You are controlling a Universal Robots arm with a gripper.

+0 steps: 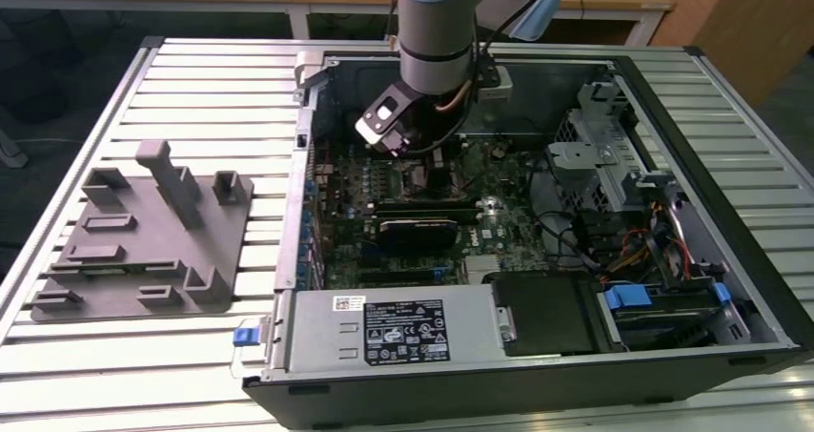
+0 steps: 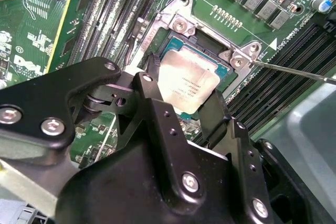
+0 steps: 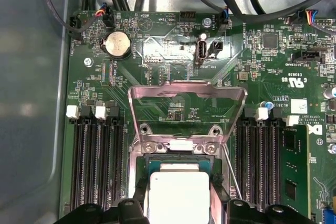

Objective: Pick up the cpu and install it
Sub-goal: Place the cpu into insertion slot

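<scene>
Silvery, square and flat, the cpu [image 2: 186, 83] sits between the two black fingers [image 2: 151, 77] of the gripper [image 2: 184, 85] in the second wrist view. The claw is open wider than the chip's width, one finger standing clear of each opposite edge, so it does not have hold of the chip. The cpu lies directly over the socket [image 2: 224, 70] on the green motherboard [image 3: 173, 56]; whether it is fully seated cannot be told. In the first wrist view, the socket's metal load plate [image 3: 152, 92] stands tilted open beside the chip, with rows of dark memory slots [image 3: 94, 166] on both sides. In the exterior view, the arm [image 1: 437, 22] reaches down into the open computer case [image 1: 509, 394], which lies on a slatted metal table [image 1: 191, 70].
</scene>
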